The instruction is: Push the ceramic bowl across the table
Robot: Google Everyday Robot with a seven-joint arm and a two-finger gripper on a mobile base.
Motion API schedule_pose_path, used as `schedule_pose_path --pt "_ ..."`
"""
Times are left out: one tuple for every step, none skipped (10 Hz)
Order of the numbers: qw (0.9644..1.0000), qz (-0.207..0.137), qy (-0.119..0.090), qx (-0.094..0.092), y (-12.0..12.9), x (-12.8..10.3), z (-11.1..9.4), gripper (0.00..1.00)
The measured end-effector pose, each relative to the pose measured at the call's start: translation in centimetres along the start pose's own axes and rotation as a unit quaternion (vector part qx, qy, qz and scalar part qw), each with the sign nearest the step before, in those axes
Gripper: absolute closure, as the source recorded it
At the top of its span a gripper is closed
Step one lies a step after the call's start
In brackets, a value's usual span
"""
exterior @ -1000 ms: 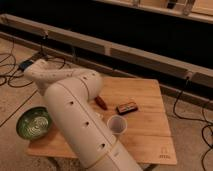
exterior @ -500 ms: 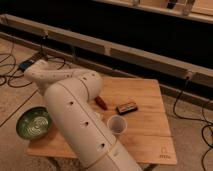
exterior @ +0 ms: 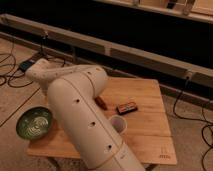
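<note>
Matches the views from a second and half a second back, except that the arm has moved a little to the right: no shift found in the ceramic bowl or in the small things on the bench.

Ceramic bowl: at the far left end of the bench, close to the front-left corner, well apart from the other items. Whether partly over the edge there: cannot tell.

End effector: not in sight, hidden somewhere behind the thick white arm, so wide, narrow or holding something cannot be told. Likewise no telling how near to the bowl, or on which side of it.

Arm: rising from the bottom edge of the view, slanting up and left over the middle of the bench to a rounded joint above and behind the bowl, then folding back to the right. Lower arm link just right of the bowl in the view; touching or apart, cannot tell.

Bowl again: upright, mouth facing up, pale patterned inside in full view, green outside and dark rim around it. Round, so no long axis and no pointing direction to report.

Right of the arm: a white cup tight against the arm's edge in the view, a dark rectangular block just behind the cup, a small reddish piece left of the block, beside the arm.
</note>
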Motion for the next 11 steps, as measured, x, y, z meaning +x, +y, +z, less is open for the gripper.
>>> schedule_pose_path --pt "1.0 0.003 -0.004 -0.004 -0.9 0.9 -0.3 0.2" --pt "0.9999 0.007 -0.009 -0.007 -2.3 1.9 -0.7 0.2" --pt "0.9998 0.014 -0.012 -0.013 -4.1 3.2 -0.8 0.2" --pt "0.9996 0.019 -0.012 -0.017 -5.1 3.9 -0.9 0.2" --pt "0.9994 0.026 -0.009 -0.02 -6.3 4.7 -0.6 0.2" --pt "0.9992 0.032 -0.002 -0.026 -7.2 5.5 -0.2 0.2" --pt "0.999 0.033 0.001 -0.029 -7.1 5.7 0.0 0.2" --pt "0.999 0.032 0.006 -0.031 -6.7 6.0 0.2 0.2" --pt "0.9988 0.034 0.014 -0.031 -6.0 6.6 0.4 0.2" --pt "0.9986 0.036 0.026 -0.029 -5.0 7.7 0.8 0.2" --pt "0.9984 0.035 0.034 -0.027 -4.2 8.6 1.1 0.2"
